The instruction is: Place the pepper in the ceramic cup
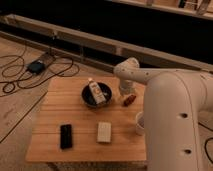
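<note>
The small red-orange pepper [129, 100] lies on the wooden table [55, 107], right of the dark bowl. My gripper [125, 90] hangs at the end of the white arm, right above the pepper's far left end. The white ceramic cup [139, 123] stands near the table's right front; only its left edge shows, as my large white arm covers the rest.
A dark round bowl [96, 95] holds a white-and-orange carton [95, 91] at the table's back middle. A black flat object [65, 136] and a pale block [104, 132] lie near the front. Cables and a box [37, 65] lie on the floor at the left.
</note>
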Robot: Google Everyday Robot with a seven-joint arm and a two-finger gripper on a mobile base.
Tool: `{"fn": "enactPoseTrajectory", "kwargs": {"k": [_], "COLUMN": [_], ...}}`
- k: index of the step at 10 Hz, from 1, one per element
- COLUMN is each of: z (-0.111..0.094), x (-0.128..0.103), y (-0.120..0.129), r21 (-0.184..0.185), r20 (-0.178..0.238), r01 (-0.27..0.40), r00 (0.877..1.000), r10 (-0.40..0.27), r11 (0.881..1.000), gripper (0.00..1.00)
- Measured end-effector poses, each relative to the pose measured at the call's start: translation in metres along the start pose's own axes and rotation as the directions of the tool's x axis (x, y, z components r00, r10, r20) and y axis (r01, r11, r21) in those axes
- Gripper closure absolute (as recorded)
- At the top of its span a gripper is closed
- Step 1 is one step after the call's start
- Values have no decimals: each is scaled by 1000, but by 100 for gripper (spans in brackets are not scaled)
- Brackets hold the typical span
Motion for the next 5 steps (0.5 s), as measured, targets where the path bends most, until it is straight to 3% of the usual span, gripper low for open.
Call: {"fn": "enactPoseTrajectory", "kwargs": {"k": [5], "z": [25], "x": [-9], "y": [-19], "r21": [-37], "r20": [-12], "r01": [-77], "r00": [997], "r10": [76], "r11": [996], "gripper": [20]}}
